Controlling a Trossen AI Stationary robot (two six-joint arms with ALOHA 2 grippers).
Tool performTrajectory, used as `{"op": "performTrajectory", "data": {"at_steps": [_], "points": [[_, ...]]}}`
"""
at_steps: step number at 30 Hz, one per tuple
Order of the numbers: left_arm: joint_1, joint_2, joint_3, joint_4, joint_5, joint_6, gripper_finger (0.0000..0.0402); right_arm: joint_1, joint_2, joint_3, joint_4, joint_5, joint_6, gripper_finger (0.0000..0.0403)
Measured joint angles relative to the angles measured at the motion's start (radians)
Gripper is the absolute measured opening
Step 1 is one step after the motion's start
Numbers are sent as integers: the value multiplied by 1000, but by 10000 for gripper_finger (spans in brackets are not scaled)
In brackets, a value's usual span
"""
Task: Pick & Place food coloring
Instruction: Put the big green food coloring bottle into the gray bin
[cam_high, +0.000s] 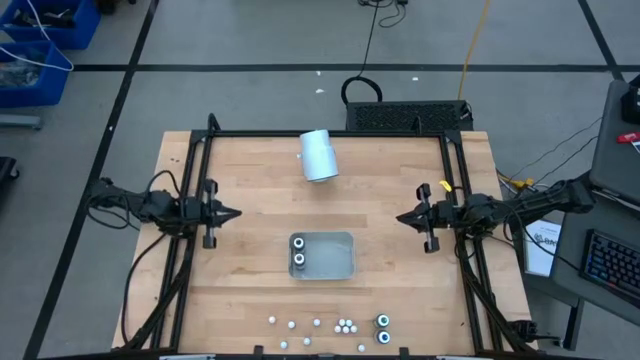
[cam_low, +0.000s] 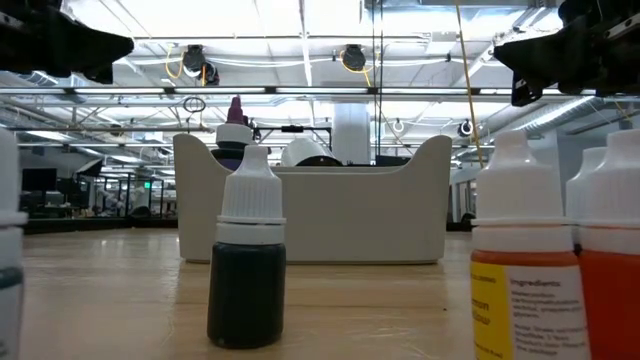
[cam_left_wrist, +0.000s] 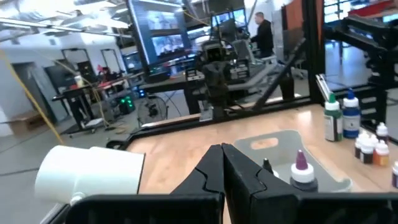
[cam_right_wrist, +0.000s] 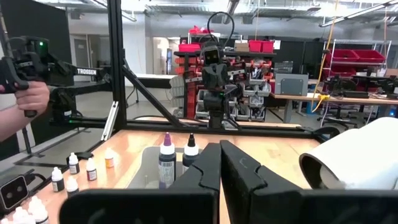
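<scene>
Two larger food coloring bottles (cam_high: 298, 252) already stand in the grey tray (cam_high: 336, 267) mid-counter. The rest wait along the counter (cam_high: 250, 200) edge at six o'clock: small white-capped bottles (cam_high: 345, 326) in a loose row and two dark ringed bottles (cam_high: 383, 328) at about five. So I'd judge the job partway, between picks. The left claw (cam_high: 232, 213) hangs at nine o'clock, the right claw (cam_high: 403, 217) at three, both clenched on nothing. Next, one must open and descend over a bottle. A pale cylinder (cam_high: 319, 155) lies at twelve.

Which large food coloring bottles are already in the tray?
The two ring-topped bottles standing inside the grey tray; the other large pair stands at the table's front edge.
</scene>
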Motion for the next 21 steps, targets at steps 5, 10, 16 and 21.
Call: {"op": "performTrajectory", "data": {"at_steps": [5,10,16,21], "points": [[0,-9,0,-33,25,1,3,0,4,0,29,0,0,0],[0,-9,-3,-22,25,-41,2,0,4,0,30,0,0,0],[0,-8,-52,2,-25,-40,2,0,11,1,34,8,-8,0],[0,-8,-103,99,-25,-11,17,1,56,44,22,58,-15,0]]}}
